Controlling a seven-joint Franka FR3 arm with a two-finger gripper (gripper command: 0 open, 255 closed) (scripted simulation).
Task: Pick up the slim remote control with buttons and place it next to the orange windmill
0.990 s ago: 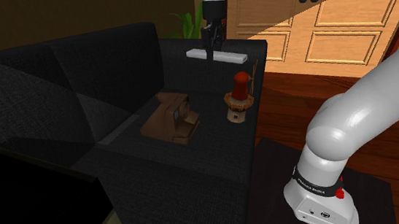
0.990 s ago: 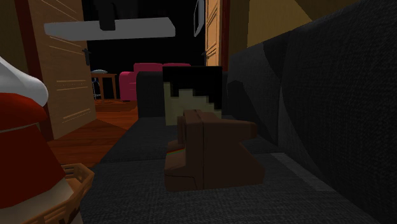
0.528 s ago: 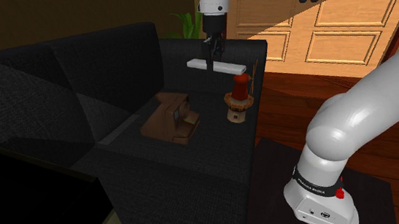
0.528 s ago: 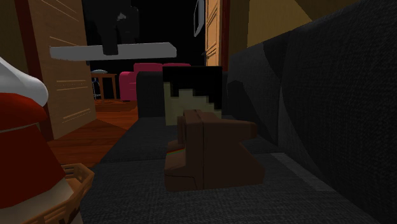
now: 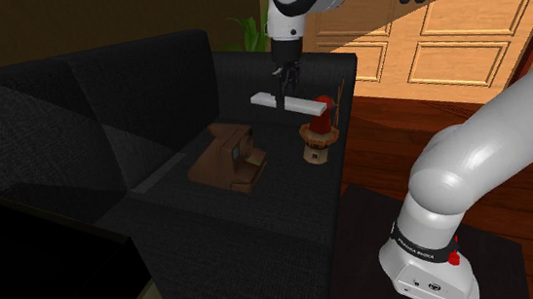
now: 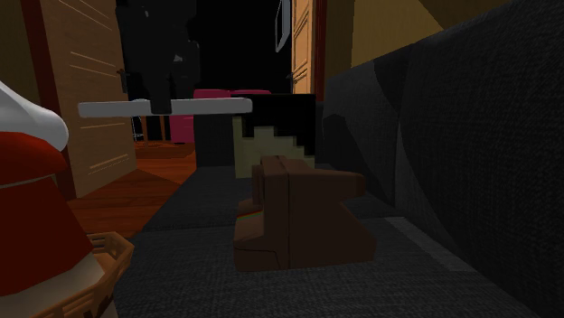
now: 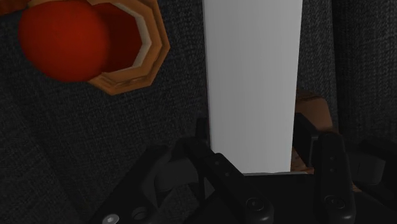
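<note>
Clamped across its narrow width by the black gripper (image 5: 285,89): the remote (image 5: 285,100), a slim, flat, smooth white slab with square ends. Held level in the air, over the sofa seat, just above and beside the windmill's top, not touching it. Seen along the fingers, a long pale plank of a remote (image 7: 254,83) with the windmill (image 7: 95,44) off to one side. Round red cap there, eight-sided orange-brown wooden collar under it. Upright on the cushion in the shoulder view, that windmill (image 5: 320,130), stubby tower and flared base. Beside the windmill, further along the seat, a blocky brown wooden object (image 5: 228,156), boxy and stepped. Under it all a dark sofa (image 5: 106,117), coarse woven fabric, thick arm and back. Behind the windmill, panelled light wood doors (image 5: 441,32); below them a reddish plank floor (image 5: 390,129). Green plant (image 5: 246,33) leaves past the sofa back.
</note>
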